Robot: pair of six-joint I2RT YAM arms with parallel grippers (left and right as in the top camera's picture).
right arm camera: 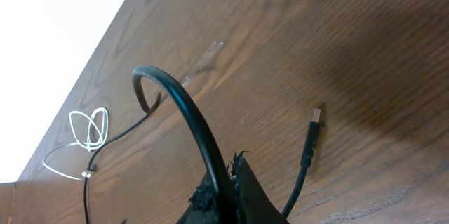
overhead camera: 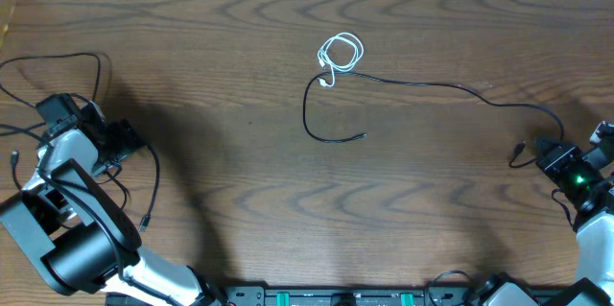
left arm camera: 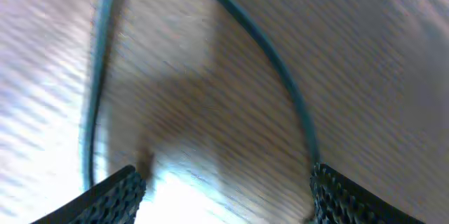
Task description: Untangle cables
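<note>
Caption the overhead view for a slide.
A white cord coiled at centre meets a black cord that the right gripper grips near its end.

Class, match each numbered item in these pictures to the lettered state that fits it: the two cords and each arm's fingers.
1. thin white flexible cord
2. long thin black flexible cord
3. left arm's black textured fingers
4. right arm's black fingers

A. closed on the black cord
B. bunched in small loops
C. spread apart
D. stretched out in a long wavy line

Pairs: 1-B, 2-D, 3-C, 4-A
</note>
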